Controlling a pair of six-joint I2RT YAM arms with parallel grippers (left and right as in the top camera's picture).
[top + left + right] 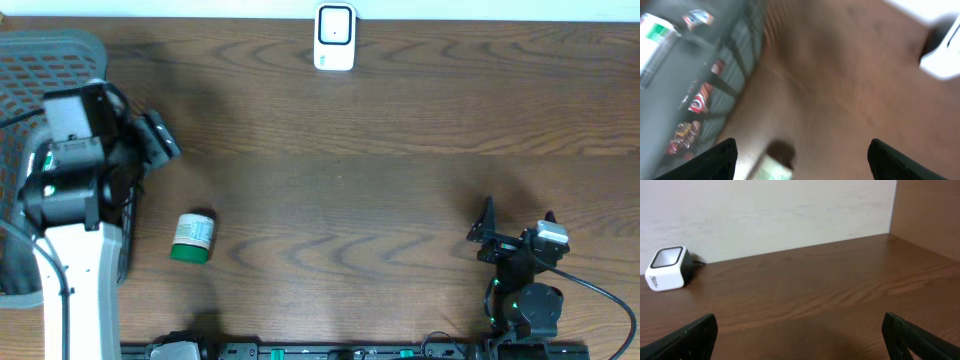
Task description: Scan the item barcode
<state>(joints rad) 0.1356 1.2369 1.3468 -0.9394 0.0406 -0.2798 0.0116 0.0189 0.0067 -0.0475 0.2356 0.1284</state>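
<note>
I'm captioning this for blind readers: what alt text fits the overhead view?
A green-and-white bottle lies on its side on the wooden table near the left tool and a grey basket. A white scanner sits at the far edge.

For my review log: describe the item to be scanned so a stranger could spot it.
On the wooden table, look left, beside the left arm. A small bottle lies there on its side. Its green cap and pale label set it apart from the white scanner at the far edge.
</note>
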